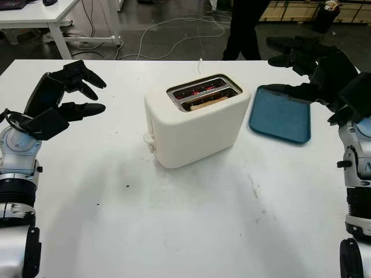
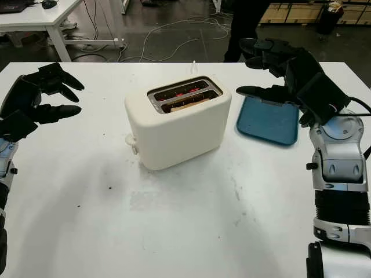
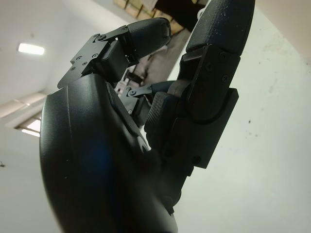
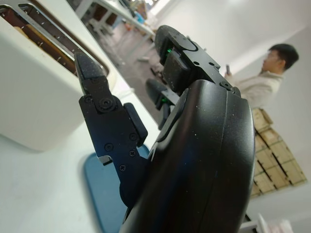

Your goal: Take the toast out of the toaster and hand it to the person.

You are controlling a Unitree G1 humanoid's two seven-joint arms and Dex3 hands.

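A: Surface first. White table [image 1: 191, 231], a bit scuffed, with grey floor and loose cables [image 1: 168, 29] behind it. Another white desk [image 1: 35, 14] sits at the far left. A person in dark trousers [image 1: 243, 29] stands at the far edge.

B: Task object?

A: Cream two-slot toaster [image 1: 194, 124] mid-table, turned at an angle. The toast [image 1: 207, 102] is down in the nearer slot, only its top edge showing. The farther slot glows red inside. The lever knob is on the left end of the toaster.

B: Anything beside it?

A: Blue tray [image 1: 280, 116] just right of the toaster, flat on the table, not touching it.

B: Left hand?

A: Left hand [image 1: 58, 98] is raised above the table at the left, well apart from the toaster, forearm coming up from the bottom left corner. Fingers [image 1: 87, 108] are extended and point toward the toaster. Released, nothing in it.

B: Right?

A: Right hand [image 2: 290, 72] is up over the far side of the tray, wrist bent, fingers [image 2: 261, 91] stretched out toward the toaster's right end. Close to it but no contact. Also released, holding nothing. In the right wrist view the toaster slots are just past the fingertip.
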